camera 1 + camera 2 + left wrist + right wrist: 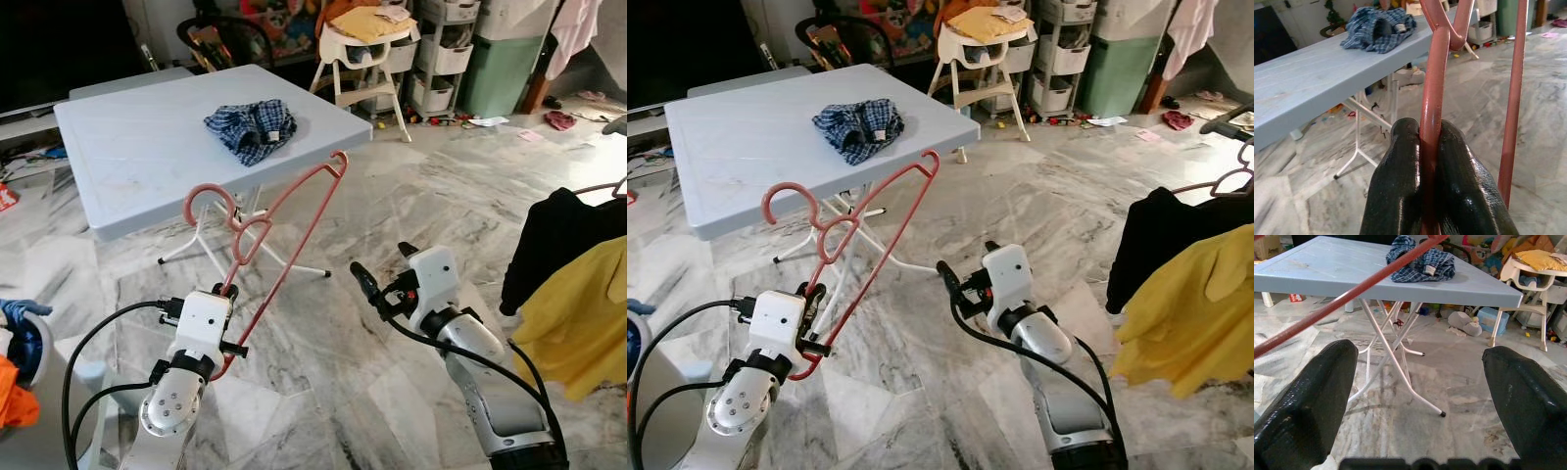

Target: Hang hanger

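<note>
On a marble floor [392, 196] before a pale blue folding table [137, 147], the left gripper [227, 292] holds a pink hanger [284, 220] clamped near its lower end, the frame slanting up over the table's near edge with its hook [201, 201] curled to the robot's left. A crumpled blue plaid garment [253, 127] lies on the tabletop. The right gripper [377, 279] hovers just right of the hanger, its fingers spread and holding nothing. Black [563, 240] and yellow [578, 313] clothes hang at far right; a white high chair [367, 54] stands behind the table.

Left wrist view: both black fingers [1396, 191] press together on the hanger's pink bar [1431, 112], a second bar [1513, 98] rising alongside.

Right wrist view: two fingers [1312, 391] stand wide apart, framing the table legs [1396, 357], the hanger's bar [1342, 298] crossing above them.
</note>
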Available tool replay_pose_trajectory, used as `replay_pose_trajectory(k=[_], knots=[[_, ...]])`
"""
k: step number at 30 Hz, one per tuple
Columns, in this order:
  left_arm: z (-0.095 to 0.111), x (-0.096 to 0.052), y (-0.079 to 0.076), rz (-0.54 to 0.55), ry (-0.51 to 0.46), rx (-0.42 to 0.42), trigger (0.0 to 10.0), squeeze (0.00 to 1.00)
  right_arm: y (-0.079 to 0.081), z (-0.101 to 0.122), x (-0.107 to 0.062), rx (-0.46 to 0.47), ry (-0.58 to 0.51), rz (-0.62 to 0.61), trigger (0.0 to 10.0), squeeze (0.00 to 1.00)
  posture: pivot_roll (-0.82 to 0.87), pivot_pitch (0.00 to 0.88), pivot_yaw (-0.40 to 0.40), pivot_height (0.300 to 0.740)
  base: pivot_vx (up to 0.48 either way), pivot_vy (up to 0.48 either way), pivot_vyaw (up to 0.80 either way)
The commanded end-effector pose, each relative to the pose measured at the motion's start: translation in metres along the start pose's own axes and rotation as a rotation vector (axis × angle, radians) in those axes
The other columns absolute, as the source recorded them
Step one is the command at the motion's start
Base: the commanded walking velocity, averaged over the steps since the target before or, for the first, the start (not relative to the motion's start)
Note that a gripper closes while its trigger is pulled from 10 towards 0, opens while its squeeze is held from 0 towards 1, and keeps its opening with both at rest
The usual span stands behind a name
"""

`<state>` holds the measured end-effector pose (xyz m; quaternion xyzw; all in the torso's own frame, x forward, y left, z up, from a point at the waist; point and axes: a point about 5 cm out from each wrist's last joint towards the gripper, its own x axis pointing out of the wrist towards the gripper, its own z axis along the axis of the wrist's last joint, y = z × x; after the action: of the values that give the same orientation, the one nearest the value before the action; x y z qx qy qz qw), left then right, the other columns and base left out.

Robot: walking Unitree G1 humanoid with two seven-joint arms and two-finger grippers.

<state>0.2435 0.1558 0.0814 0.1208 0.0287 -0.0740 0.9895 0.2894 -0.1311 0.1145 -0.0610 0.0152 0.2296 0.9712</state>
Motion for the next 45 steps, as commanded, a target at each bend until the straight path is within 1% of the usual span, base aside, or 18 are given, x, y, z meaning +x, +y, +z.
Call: replay_pose_trajectory(k=[1, 3, 5, 8, 9, 12, 14, 16, 20, 22, 23, 29, 31, 34, 37, 42, 44, 45], knots=[[0.001, 0.002, 0.006, 0.019, -0.002, 0.021, 10.0, 0.00, -0.001, 0.006, 0.003, -0.016, -0.022, 0.004, 10.0, 0.00, -0.03, 0.000, 0.030, 0.740, 0.000, 0.000, 0.00], [-0.003, 0.002, 0.007, 0.010, 0.026, 0.052, 10.0, 0.00, -0.003, 0.008, 0.004, -0.034, -0.029, 0.012, 10.0, 0.00, -0.03, 0.000, 0.030, 0.740, 0.000, 0.000, 0.00], [-0.012, 0.001, 0.008, -0.021, 0.088, 0.119, 10.0, 0.00, -0.010, 0.014, 0.005, -0.121, -0.035, 0.068, 10.0, 0.00, -0.03, 0.000, 0.032, 0.740, 0.000, 0.000, 0.00], [-0.015, 0.000, 0.011, -0.037, 0.113, 0.143, 10.0, 0.00, -0.015, 0.023, 0.006, -0.198, -0.044, 0.135, 10.0, 0.00, -0.04, 0.000, 0.035, 0.740, 0.000, 0.000, 0.00], [-0.021, -0.002, 0.011, -0.076, 0.157, 0.201, 10.0, 0.00, -0.019, 0.030, 0.005, -0.265, -0.044, 0.206, 10.0, 0.00, -0.04, 0.000, 0.036, 0.740, 0.000, 0.000, 0.00], [-0.037, -0.007, 0.016, -0.129, 0.251, 0.305, 10.0, 0.00, -0.026, 0.041, 0.002, -0.348, -0.026, 0.336, 10.0, 0.00, -0.04, 0.000, 0.035, 0.740, 0.000, 0.000, 0.00], [-0.039, -0.008, 0.016, -0.141, 0.257, 0.319, 10.0, 0.00, -0.026, 0.042, 0.001, -0.353, -0.016, 0.373, 10.0, 0.00, -0.04, 0.000, 0.035, 0.740, 0.000, 0.000, 0.00], [-0.038, -0.009, 0.013, -0.254, 0.220, 0.420, 10.0, 0.00, -0.023, 0.044, -0.010, -0.372, 0.059, 0.590, 10.0, 0.00, -0.04, 0.000, 0.034, 0.740, 0.000, 0.000, 0.00], [-0.034, -0.008, 0.009, -0.326, 0.169, 0.526, 10.0, 0.00, -0.020, 0.041, -0.014, -0.378, 0.119, 0.723, 10.0, 0.00, -0.04, 0.000, 0.037, 0.740, 0.000, 0.000, 0.00], [-0.028, -0.008, 0.003, -0.385, 0.093, 0.613, 10.0, 0.00, -0.021, 0.038, -0.015, -0.371, 0.168, 0.808, 10.0, 0.00, -0.04, 0.000, 0.038, 0.740, 0.000, 0.000, 0.00], [-0.025, -0.008, -0.001, -0.420, 0.048, 0.669, 10.0, 0.00, -0.023, 0.036, -0.009, -0.381, 0.190, 0.826, 10.0, 0.00, -0.04, 0.000, 0.037, 0.740, 0.000, 0.000, 0.00], [-0.019, -0.010, -0.005, -0.450, -0.027, 0.755, 10.0, 0.00, -0.027, 0.031, -0.001, -0.376, 0.237, 0.840, 10.0, 0.00, -0.03, 0.000, 0.036, 0.740, 0.000, 0.000, 0.00], [-0.014, -0.010, -0.010, -0.470, -0.090, 0.800, 10.0, 0.00, -0.027, 0.026, 0.002, -0.293, 0.313, 0.882, 10.0, 0.00, -0.03, 0.000, 0.034, 0.740, 0.000, 0.000, 0.00], [-0.011, -0.011, -0.013, -0.474, -0.130, 0.834, 10.0, 0.00, -0.028, 0.022, 0.006, -0.253, 0.363, 0.901, 10.0, 0.00, -0.03, 0.000, 0.030, 0.740, 0.000, 0.000, 0.00], [-0.004, -0.009, -0.014, -0.445, -0.199, 0.874, 10.0, 0.00, -0.029, 0.017, 0.011, -0.260, 0.433, 0.933, 10.0, 0.00, -0.03, 0.000, 0.023, 0.740, 0.000, 0.000, 0.00], [0.003, -0.006, -0.014, -0.420, -0.242, 0.881, 10.0, 0.00, -0.030, 0.014, 0.015, -0.257, 0.476, 0.959, 10.0, 0.00, -0.03, 0.000, 0.018, 0.740, 0.000, 0.000, 0.00], [0.004, -0.006, -0.015, -0.413, -0.246, 0.874, 10.0, 0.00, -0.031, 0.011, 0.019, -0.274, 0.506, 0.949, 3.1, 0.00, -0.03, 0.000, 0.013, 0.740, 0.000, 0.000, 0.00], [0.003, -0.006, -0.015, -0.413, -0.250, 0.873, 10.0, 0.00, -0.032, 0.010, 0.022, -0.287, 0.518, 0.946, 0.4, 0.00, -0.03, 0.000, 0.010, 0.740, 0.000, 0.000, 0.00]])
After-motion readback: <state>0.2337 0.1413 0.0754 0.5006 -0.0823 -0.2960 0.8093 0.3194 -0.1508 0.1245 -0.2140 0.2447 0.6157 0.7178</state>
